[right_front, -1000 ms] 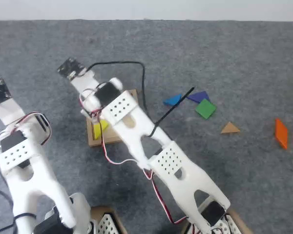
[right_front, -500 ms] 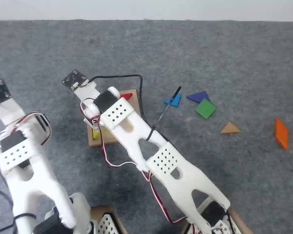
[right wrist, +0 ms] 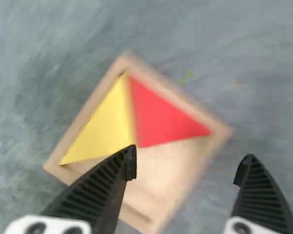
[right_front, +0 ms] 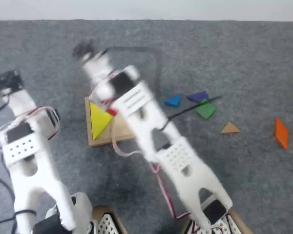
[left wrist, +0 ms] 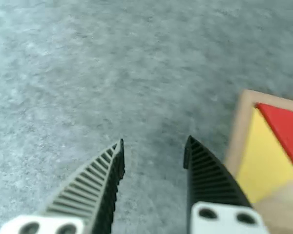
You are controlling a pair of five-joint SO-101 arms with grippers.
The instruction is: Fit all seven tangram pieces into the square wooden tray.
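- Far left: left gripper [left wrist: 154,146] parted to a moderate gap, gripping nothing, over bare grey surface [right_front: 53,44] just left of the tray [right_front: 94,142]. Could shove the tray sideways if swung right while low. Looks unfixed.
- In the tray: yellow triangle [right_front: 98,118] on the left side, red triangle [right wrist: 161,119] touching it along one edge. Bare wood elsewhere. Two of seven seated by the look of it, five to go.
- Above the tray: right gripper [right wrist: 188,158] spread wide, empty. Risk of catching the rim or a seated piece's edge on a low pass and popping a triangle out.
- Right of the tray: black cable [right_front: 190,111] crossing the loose cluster. Cannot tell whether touching. Could sweep pieces along on an arm swing.
- Cluster itself: blue triangle [right_front: 173,100], purple piece [right_front: 198,96], green square [right_front: 205,109], close together, with purple and green about touching. Easy to knock a neighbour when pinching one. Thin and flat, so likely to slip or tilt in the grip.
- Further right: tan triangle [right_front: 230,128], alone, well apart from the rest.
- Far right: orange parallelogram [right_front: 281,133], well apart from the tray. Probably a long stretch, so a weak, imprecise grasp likely.
- Also worth watching: wrong orientation on placement, ending with a piece propped on the rim instead of lying flat.
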